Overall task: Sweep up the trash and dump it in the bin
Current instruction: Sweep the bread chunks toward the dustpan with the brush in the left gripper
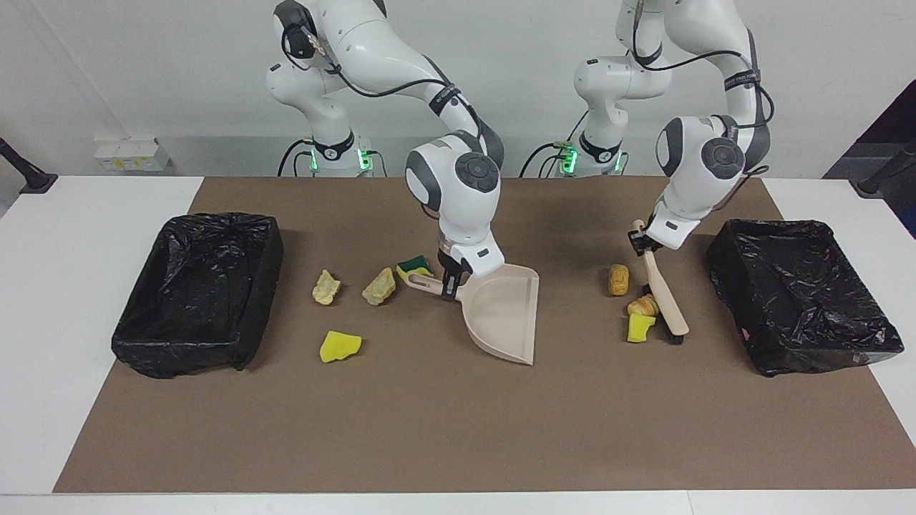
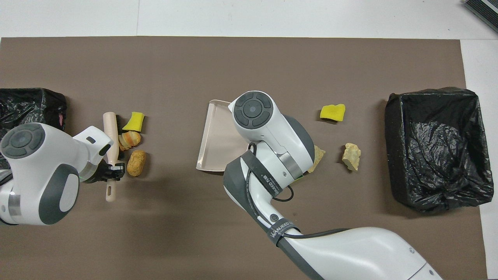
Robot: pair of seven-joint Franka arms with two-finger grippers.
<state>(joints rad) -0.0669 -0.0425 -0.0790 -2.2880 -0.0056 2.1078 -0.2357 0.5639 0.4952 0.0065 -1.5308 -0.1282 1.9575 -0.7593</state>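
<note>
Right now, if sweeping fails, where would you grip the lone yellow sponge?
Probably across the narrow width of the yellow sponge, coming straight down from above. It lies flat on the mat, longer toward the arms' ends of the table than it is deep, and apart from the beige lump, so fingers should have room on both sides.
</note>
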